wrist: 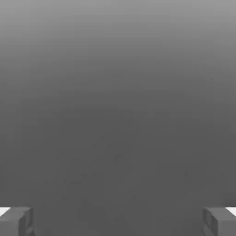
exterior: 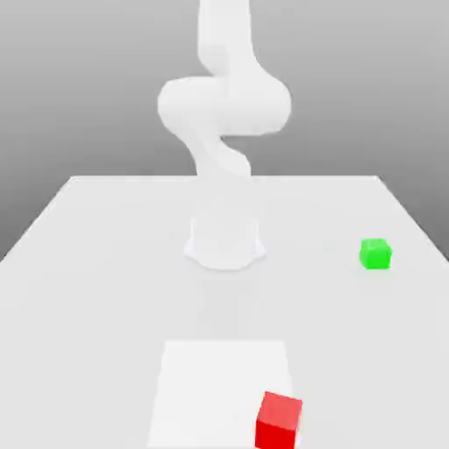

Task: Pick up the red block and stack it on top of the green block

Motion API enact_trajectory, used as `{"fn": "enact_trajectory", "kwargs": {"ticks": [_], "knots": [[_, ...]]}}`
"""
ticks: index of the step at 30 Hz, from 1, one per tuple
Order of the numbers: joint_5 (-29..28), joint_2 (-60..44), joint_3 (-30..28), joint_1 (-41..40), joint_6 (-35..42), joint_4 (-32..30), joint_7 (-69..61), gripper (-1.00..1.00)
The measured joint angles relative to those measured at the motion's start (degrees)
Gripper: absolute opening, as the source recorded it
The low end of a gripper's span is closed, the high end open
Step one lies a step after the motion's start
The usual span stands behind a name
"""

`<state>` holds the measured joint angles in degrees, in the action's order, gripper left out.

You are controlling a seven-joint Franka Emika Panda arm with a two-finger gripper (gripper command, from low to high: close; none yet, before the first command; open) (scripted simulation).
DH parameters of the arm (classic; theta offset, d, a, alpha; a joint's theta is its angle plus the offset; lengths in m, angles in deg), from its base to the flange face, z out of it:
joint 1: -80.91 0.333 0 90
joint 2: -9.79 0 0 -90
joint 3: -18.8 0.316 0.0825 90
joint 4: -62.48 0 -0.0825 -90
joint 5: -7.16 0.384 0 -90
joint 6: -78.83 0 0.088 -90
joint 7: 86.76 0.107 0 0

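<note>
- Two cubes, well apart on the white table (exterior: 79, 263): red block (exterior: 279, 421) near the front edge at about 5 o'clock from the robot base (exterior: 224, 241) in the exterior view, green block (exterior: 375, 253) at about 3 o'clock.
- Red block resting at the corner of a paler square patch (exterior: 210, 377).
- Gripper (wrist: 118, 222) spread wide, fingertips (wrist: 16, 221) far apart in the hand view, nothing between them, plain grey beyond.
- Arm (exterior: 224, 105) raised high above the base.
- Probably no reach begun: red block low and forward of the base, likely a long descent toward 5 o'clock.
- No long axis on a cube; any square-on grasp should do.
</note>
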<state>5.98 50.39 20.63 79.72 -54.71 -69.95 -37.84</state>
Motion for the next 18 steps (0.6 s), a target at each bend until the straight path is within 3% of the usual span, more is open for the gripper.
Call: {"fn": "enact_trajectory", "kwargs": {"ticks": [18], "knots": [[-7.7, -37.8, 9.0, -4.7, -12.8, -4.7, 21.7, 0.0]]}}
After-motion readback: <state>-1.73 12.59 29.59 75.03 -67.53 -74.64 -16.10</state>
